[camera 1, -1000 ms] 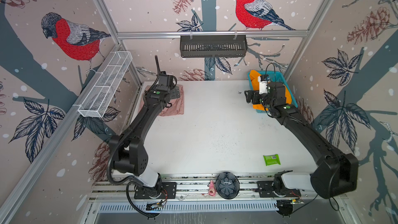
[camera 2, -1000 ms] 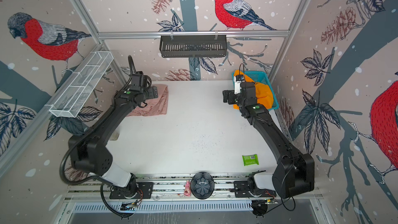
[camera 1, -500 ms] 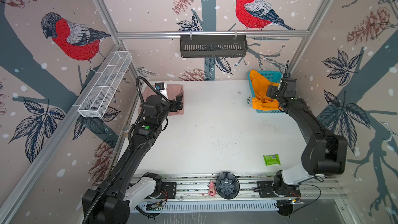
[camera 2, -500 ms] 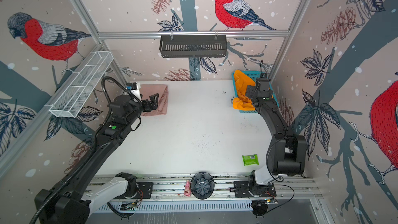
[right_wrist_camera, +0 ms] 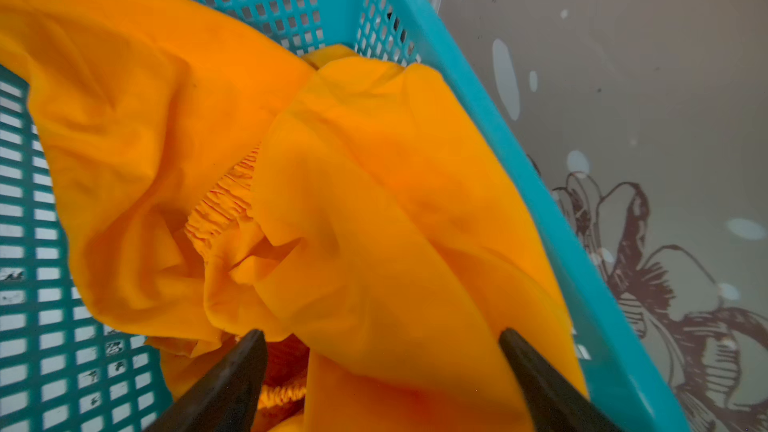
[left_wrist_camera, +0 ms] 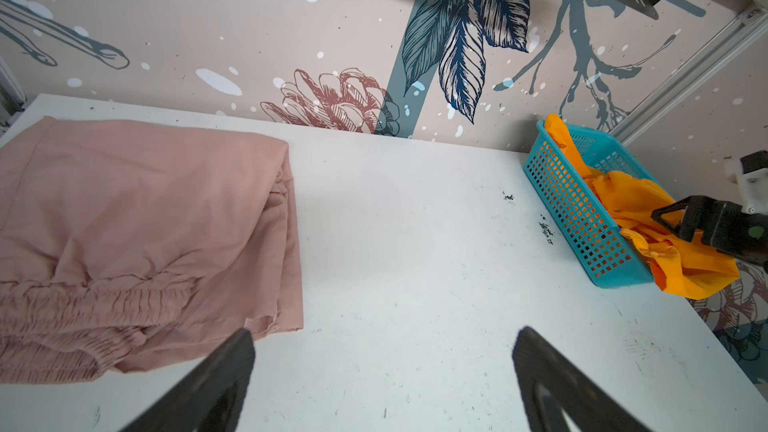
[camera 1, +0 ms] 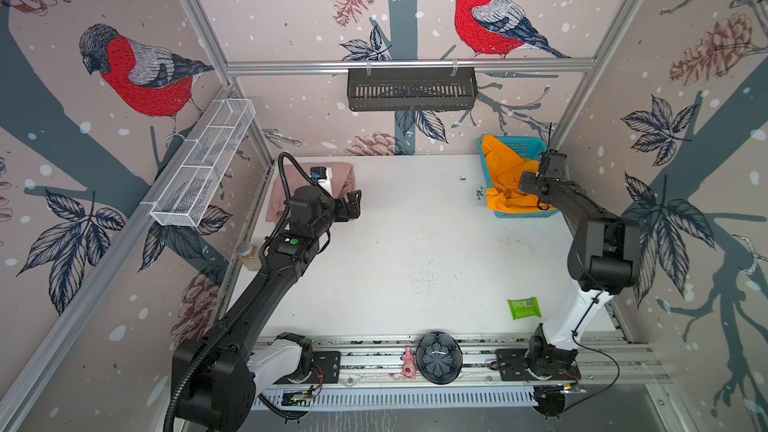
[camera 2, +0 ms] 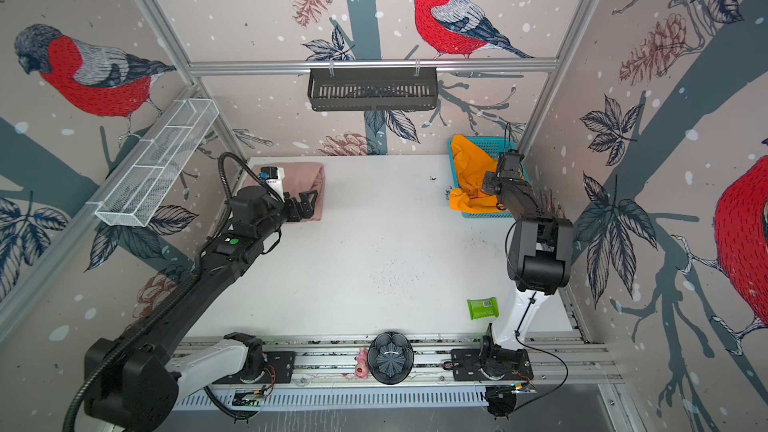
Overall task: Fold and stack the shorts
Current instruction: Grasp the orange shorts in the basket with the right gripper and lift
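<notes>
Drawn back since a second ago: left gripper [camera 1: 352, 204], then above the pink shorts [camera 1: 345, 176], now off their near edge. Swung over in the same second: right gripper [camera 1: 525, 185], from the table side of the basket [camera 1: 521, 147] to above what lies in it.

Largest first. White table [camera 1: 415, 251], speckled with dark crumbs, bare between the spread left jaws in the left wrist view [left_wrist_camera: 382, 338]. Nothing gripped there.

Pink shorts [left_wrist_camera: 145, 209] folded flat in the far left corner, gathered waistband bunched on the near side. Loose hem corner just beside one left fingertip [left_wrist_camera: 237, 351], none of the cloth between the jaws.

Teal basket [left_wrist_camera: 561, 189] far ahead of the left jaws, directly beneath the right ones, its rim [right_wrist_camera: 498, 118] running just outside one right fingertip [right_wrist_camera: 523, 351].

Orange shorts [right_wrist_camera: 353, 201] heaped in that basket, with one fold spilling over its near corner onto the table [camera 1: 494, 201]. Right jaws [right_wrist_camera: 380, 336] standing wide apart, a loose orange fold lying between the tips, not pinched. Gathered waistband just ahead of them.

Green packet [camera 1: 523, 308] flat on the near right of the table, well apart from both pairs of jaws.
</notes>
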Controlling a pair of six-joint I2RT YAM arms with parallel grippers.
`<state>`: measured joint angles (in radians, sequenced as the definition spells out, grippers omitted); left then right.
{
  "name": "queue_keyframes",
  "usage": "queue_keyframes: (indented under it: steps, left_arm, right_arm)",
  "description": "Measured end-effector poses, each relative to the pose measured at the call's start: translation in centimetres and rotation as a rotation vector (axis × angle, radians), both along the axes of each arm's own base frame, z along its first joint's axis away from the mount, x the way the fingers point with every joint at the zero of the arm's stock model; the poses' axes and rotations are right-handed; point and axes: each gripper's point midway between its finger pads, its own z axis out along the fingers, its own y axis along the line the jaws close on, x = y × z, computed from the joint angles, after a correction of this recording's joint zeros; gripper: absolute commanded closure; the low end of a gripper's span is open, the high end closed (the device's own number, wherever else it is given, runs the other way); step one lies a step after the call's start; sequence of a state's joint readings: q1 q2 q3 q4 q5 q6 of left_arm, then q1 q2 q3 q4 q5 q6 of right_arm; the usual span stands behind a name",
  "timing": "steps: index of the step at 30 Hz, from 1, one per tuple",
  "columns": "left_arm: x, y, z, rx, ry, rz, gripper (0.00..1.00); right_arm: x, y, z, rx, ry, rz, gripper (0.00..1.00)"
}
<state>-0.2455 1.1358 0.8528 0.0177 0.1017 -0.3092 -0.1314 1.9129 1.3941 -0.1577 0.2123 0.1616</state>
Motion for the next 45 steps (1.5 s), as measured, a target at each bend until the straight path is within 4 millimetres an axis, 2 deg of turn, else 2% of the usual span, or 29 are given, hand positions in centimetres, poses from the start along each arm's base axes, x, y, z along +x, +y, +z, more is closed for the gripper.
queue_keyframes:
  steps: [2,4,6,7,9,12,14,17,22,26,31,34,40,41,43,45]
  left_arm:
    - [0.3,-0.1,-0.3,-0.001,0.013,0.0,0.03]
    - [0.7,-0.2,-0.6,-0.005,0.025,-0.001,0.03]
    - [0.9,-0.3,-1.2,-0.012,0.045,0.001,0.03]
    - [1.0,-0.4,-1.6,-0.02,0.057,-0.004,0.03]
    - [1.2,-0.5,-2.1,-0.023,0.074,-0.007,0.03]
    - [1.4,-0.5,-2.6,-0.026,0.088,-0.011,0.03]
    - [1.5,-0.5,-2.7,-0.031,0.093,-0.015,0.03]
    - [1.5,-0.4,-2.7,-0.045,0.098,-0.007,0.03]
    - [1.5,-0.3,-2.8,-0.058,0.102,0.001,0.03]
    - [1.7,-0.3,-2.6,-0.064,0.092,0.002,0.03]
    - [1.8,0.0,-2.5,-0.066,0.087,0.016,0.03]
    - [1.9,0.6,-2.4,-0.054,0.08,0.038,0.03]
    - [1.3,1.1,-1.5,-0.059,0.053,0.047,0.03]
    - [1.3,1.2,-1.4,-0.059,0.051,0.052,0.03]
    - [1.4,1.8,-1.3,-0.054,0.048,0.076,0.03]
    - [1.5,2.4,-1.2,-0.057,0.058,0.095,0.03]
  right_arm:
    - [0.3,-0.1,-1.4,0.003,0.027,-0.001,0.22]
    - [0.5,-0.1,-2.8,0.006,0.054,0.001,0.36]
    - [0.6,-0.1,-3.4,0.008,0.068,0.003,0.7]
    - [0.7,-0.1,-3.5,0.011,0.071,0.004,0.79]
    - [0.9,0.1,-3.4,0.026,0.065,0.017,0.88]
    - [1.1,0.9,-2.1,0.058,0.03,0.046,0.92]
    - [1.1,1.7,0.0,0.081,-0.021,0.072,0.96]
    - [1.1,3.5,4.7,0.126,-0.152,0.134,0.97]
    - [-0.1,6.3,12.1,0.212,-0.355,0.24,0.98]
    - [-1.1,9.3,16.6,0.285,-0.468,0.34,0.98]
    - [-3.8,15.0,23.0,0.313,-0.598,0.488,0.99]
    - [-5.6,18.1,27.9,0.304,-0.709,0.569,0.99]
    - [-7.8,22.3,37.5,0.257,-0.914,0.706,0.99]
    - [-8.1,23.0,38.5,0.262,-0.933,0.733,0.99]
    - [-8.9,26.2,40.4,0.279,-0.959,0.835,0.99]
    - [-9.8,29.7,40.7,0.291,-0.946,0.924,0.99]
